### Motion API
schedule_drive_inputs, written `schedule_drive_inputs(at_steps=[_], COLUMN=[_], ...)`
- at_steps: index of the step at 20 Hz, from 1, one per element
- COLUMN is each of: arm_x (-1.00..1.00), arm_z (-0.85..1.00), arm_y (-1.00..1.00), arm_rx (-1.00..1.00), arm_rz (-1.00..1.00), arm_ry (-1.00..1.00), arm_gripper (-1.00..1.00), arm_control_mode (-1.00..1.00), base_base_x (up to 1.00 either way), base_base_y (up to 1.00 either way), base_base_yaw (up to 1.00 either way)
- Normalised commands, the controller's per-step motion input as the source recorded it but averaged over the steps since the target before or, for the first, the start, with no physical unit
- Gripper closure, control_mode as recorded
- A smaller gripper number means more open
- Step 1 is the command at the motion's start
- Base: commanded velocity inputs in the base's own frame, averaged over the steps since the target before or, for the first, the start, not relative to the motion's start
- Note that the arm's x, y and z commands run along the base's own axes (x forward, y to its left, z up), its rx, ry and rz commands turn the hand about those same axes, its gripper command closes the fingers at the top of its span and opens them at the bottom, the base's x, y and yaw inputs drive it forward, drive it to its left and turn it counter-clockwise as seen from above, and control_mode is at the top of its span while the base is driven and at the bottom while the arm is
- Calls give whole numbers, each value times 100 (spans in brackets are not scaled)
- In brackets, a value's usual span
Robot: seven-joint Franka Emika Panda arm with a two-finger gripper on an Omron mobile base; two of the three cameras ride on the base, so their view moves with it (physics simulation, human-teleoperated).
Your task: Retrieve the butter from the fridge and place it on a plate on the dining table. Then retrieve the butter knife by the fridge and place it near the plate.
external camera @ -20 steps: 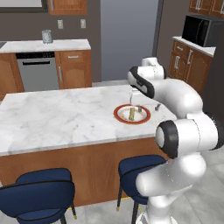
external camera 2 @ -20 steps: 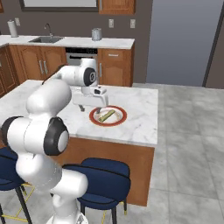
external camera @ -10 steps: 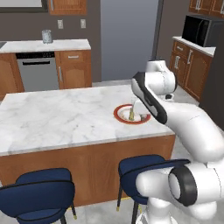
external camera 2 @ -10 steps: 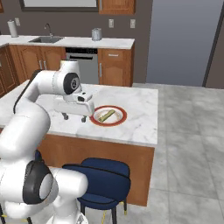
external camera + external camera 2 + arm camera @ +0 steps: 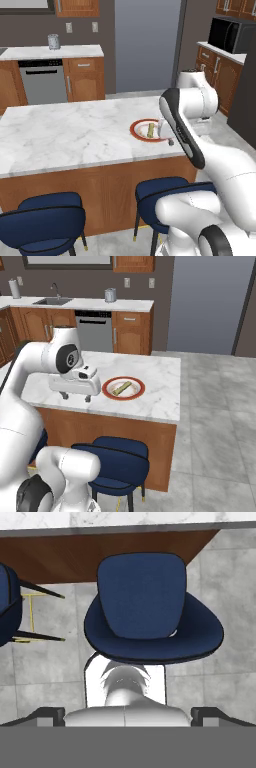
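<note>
Your hand (image 5: 76,397) hangs over the near edge of the counter (image 5: 160,386), its two small dark fingers spread wide apart with nothing between them. From the right base camera you see the hand's white body with the dark fingertips (image 5: 88,399) pointing down, just off the marble. The plate (image 5: 123,388), white in the middle with a broad red-orange rim, sits on the counter right beside the hand, toward the far side of the marble from where the arm rises. The butter (image 5: 121,388), a slim pale yellow-olive stick, lies flat across the middle of that plate, clear of your fingers. From the left base camera the arm crosses in front of the plate (image 5: 141,130) and hides part of it, though the butter (image 5: 149,130) shows on the white centre, and one dark fingertip (image 5: 171,142) peeks below the arm at the counter's edge. Looking along the hand, you are facing straight down past the marble edge and the brown wooden base to a dark blue stool (image 5: 150,609) standing on the grey tiled floor (image 5: 45,667). The fridge (image 5: 207,303) stands well behind the counter with its doors closed.
</note>
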Motion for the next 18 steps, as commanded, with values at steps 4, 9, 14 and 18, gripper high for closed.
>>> schedule_drive_inputs(at_steps=[4,9,14,18], arm_x=[-77,-72,0,-2], arm_z=[0,-4,-10,-3], arm_y=[1,4,0,1], arm_rx=[0,0,0,0], arm_rz=[1,6,0,1], arm_ry=[-6,-18,0,2], arm_gripper=[-100,-100,-100,-100], arm_control_mode=[-100,-100,-100,-100], base_base_x=[0,0,0,0], base_base_y=[0,0,0,0], base_base_yaw=[0,0,0,0])
